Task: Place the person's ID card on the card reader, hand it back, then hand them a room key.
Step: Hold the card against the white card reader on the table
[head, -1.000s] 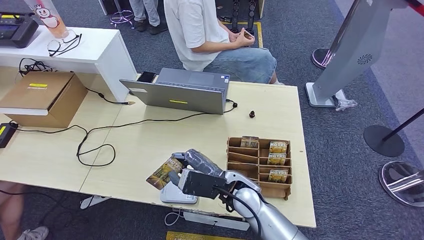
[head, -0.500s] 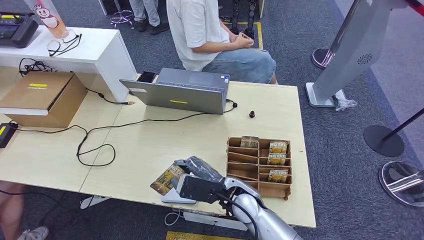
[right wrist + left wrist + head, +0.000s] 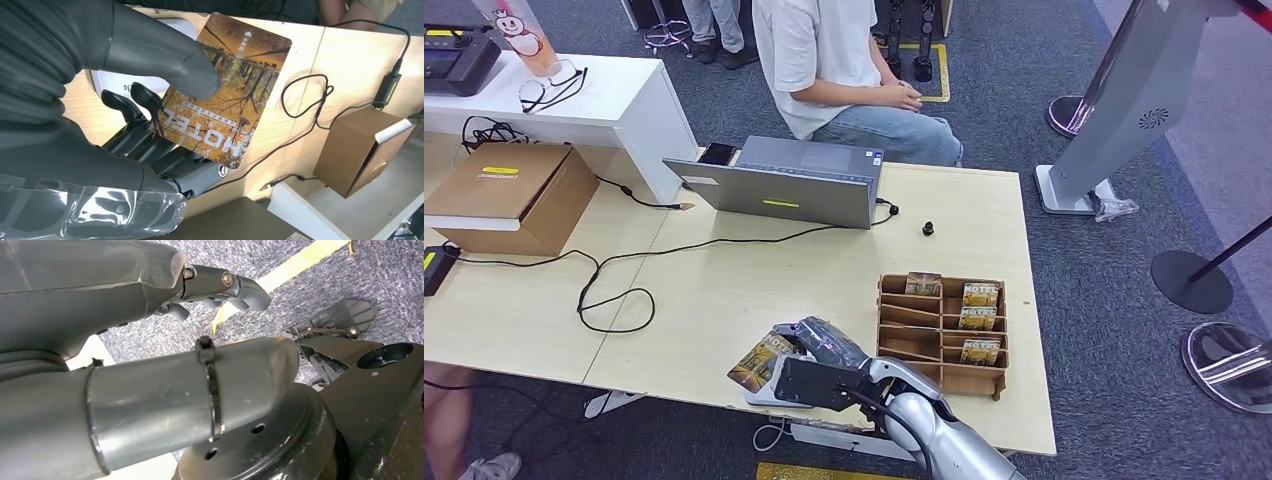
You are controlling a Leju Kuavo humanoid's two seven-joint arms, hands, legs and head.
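Upper left of the head view: cardboard box (image 3: pixel 509 195) on the light wood surface (image 3: pixel 714 290), black cable (image 3: pixel 614 290) looping beside it. Top centre: open laptop (image 3: pixel 789 185), seated person (image 3: pixel 844 65) behind it. Low centre: right hand (image 3: pixel 816 350) pinching a hotel key card (image 3: pixel 760 360) btwn thumb & fingers, just over the white card reader (image 3: pixel 776 392) at the near edge. Right of that: wooden tray (image 3: pixel 942 335) w/ more cards. Left hand (image 3: pixel 220 287) hangs over carpet, fingers open, holding nothing.

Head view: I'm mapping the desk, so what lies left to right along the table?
Brown cardboard box → looped black cable → grey open laptop → small black knob → wooden compartment tray.
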